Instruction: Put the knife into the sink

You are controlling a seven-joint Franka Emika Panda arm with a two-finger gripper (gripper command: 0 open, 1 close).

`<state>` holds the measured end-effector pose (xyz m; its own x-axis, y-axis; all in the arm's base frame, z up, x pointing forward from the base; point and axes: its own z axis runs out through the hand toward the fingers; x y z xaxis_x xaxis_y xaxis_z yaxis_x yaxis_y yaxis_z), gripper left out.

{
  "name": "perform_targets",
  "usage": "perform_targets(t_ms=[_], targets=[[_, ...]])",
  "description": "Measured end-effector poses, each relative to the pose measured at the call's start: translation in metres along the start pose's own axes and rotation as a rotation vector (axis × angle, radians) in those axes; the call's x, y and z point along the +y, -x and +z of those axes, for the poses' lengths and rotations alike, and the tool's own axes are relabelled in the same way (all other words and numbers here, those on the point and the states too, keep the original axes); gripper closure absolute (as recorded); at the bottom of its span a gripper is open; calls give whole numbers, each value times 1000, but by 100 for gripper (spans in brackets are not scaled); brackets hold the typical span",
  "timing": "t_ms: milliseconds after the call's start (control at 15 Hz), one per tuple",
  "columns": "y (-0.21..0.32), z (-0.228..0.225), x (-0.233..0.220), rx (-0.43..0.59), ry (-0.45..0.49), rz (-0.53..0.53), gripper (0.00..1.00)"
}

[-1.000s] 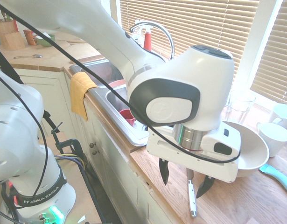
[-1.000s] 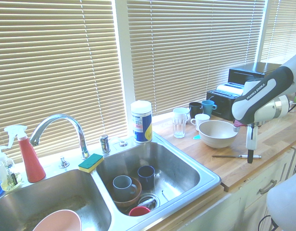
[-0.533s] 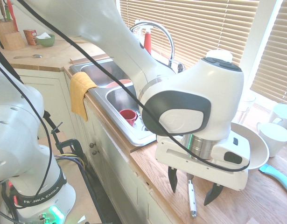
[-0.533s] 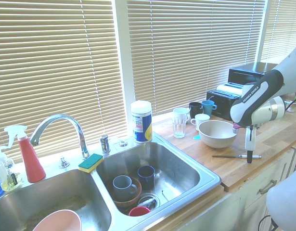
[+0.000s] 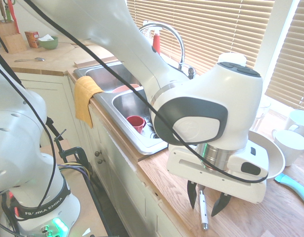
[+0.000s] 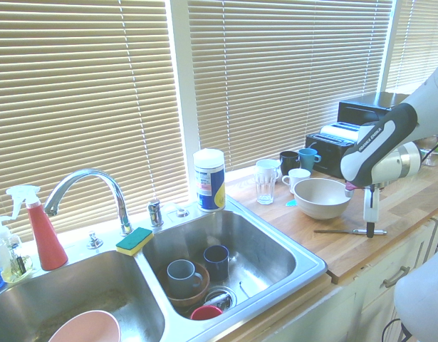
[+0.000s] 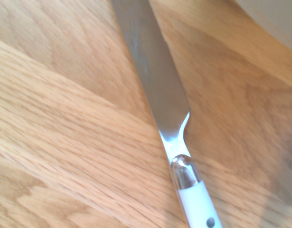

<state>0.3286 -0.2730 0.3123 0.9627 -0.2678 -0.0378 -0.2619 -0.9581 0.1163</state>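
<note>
**Jaws straddling the knife on the wooden surface**

The gripper (image 5: 206,201) points straight down, its two dark jaws standing part-way apart on either side of the knife (image 5: 203,210). They do not visibly press the handle, so nothing is grasped. The knife lies flat on the wooden surface (image 5: 270,212), near its front edge and just beside the white bowl (image 6: 321,197). It is well apart from the sink (image 6: 275,246), which sits to the left in the second exterior view.

The gripper's body hides the blade in the first exterior view; only the white handle shows below it. In the second exterior view the knife is a thin line, and the jaws are too small to read. The wrist view shows the blade, its neck and the start of the white handle, cut off at the edge.

The white bowl's inside is hard to make out. The sink's right basin holds a grey-blue mug (image 6: 181,273), a dark blue mug (image 6: 216,261) and a red cup (image 6: 205,312). The left basin holds a pink bowl (image 6: 85,328), cut off at the picture's edge.
</note>
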Motion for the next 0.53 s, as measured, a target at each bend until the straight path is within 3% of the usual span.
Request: perform_targets(t_ms=[533], targets=[[0,0,2,4,7,-4,100]])
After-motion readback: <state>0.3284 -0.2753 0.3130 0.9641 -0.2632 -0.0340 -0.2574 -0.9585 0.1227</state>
